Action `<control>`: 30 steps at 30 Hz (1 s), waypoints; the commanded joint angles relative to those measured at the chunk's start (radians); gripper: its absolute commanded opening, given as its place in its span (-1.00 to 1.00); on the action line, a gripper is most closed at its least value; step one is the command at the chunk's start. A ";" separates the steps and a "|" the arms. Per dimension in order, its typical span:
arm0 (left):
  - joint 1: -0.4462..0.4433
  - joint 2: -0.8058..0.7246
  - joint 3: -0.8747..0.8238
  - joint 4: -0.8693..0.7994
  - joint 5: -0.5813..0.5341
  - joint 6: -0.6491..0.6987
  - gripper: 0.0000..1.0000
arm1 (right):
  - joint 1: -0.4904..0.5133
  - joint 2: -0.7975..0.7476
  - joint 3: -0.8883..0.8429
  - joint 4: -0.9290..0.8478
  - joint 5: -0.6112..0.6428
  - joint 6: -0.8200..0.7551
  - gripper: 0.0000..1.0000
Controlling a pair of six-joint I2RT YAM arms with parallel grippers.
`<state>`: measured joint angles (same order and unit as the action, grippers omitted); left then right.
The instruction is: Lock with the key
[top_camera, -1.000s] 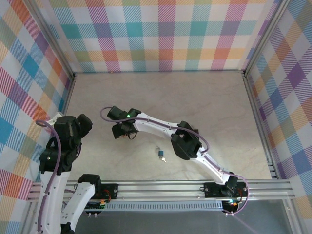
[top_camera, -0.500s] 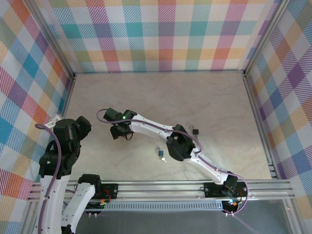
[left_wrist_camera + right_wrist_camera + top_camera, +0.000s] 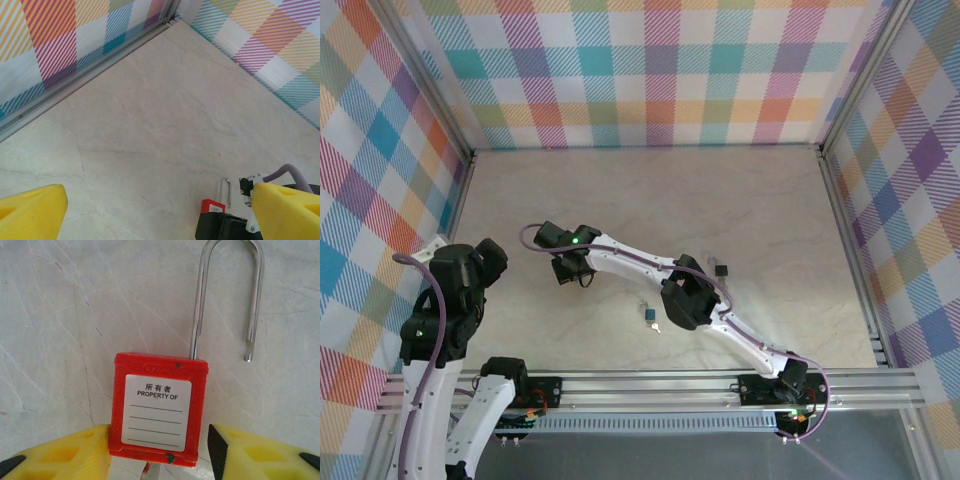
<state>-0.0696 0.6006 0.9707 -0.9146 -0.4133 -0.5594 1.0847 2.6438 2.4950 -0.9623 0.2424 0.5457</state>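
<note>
**Red Padlock Bracketed, Blue One Loose on the Desk**

Nearest the front rail, on the pale marbled desk [image 3: 770, 220]: a small blue padlock, its key in it, loose and ungrasped, probably left there until the red lock is steadied. Off to the left, the left gripper [image 3: 157, 200]: gapes wide, grips nothing, hangs clear of the work. Farther out, the right gripper [image 3: 157, 436]: straddles the padlock [image 3: 159, 407] about half closed, blocky yellow fingers [image 3: 65, 450] flanking its lower body. Impossible to tell whether clamped yet. Reads as a bracing hold ahead of key-turning. Lies flat, label up: boxy red plastic body, glossy white "PROPERTY OF" sticker, slim polished steel shackle [image 3: 198, 305] sprung open, free end out of its hole. Beyond, plaid-printed walls [image 3: 650, 70].
</note>
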 commanded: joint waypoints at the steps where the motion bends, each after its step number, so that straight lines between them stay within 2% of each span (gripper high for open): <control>1: 0.007 -0.010 -0.014 0.000 -0.015 0.017 0.90 | -0.008 0.044 0.038 -0.035 0.019 -0.016 0.09; 7: 0.007 -0.010 -0.016 0.000 -0.018 0.018 0.90 | -0.018 0.085 0.058 -0.049 0.006 -0.044 0.11; 14: 0.006 -0.005 -0.016 0.005 -0.018 0.022 0.90 | -0.014 0.087 0.069 -0.055 0.068 -0.080 0.08; 18: 0.006 -0.001 -0.017 0.002 -0.018 0.023 0.90 | -0.015 0.095 0.068 -0.071 0.087 -0.091 -0.01; 24: 0.007 0.011 -0.018 0.006 -0.013 0.024 0.90 | -0.013 0.089 0.063 -0.089 0.089 -0.113 -0.34; 30: 0.007 0.043 -0.018 0.011 0.004 0.031 0.90 | -0.002 -0.008 -0.027 -0.037 0.083 -0.172 -0.69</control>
<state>-0.0696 0.6270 0.9623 -0.9142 -0.4118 -0.5537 1.0805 2.6770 2.5252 -0.9695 0.3069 0.4229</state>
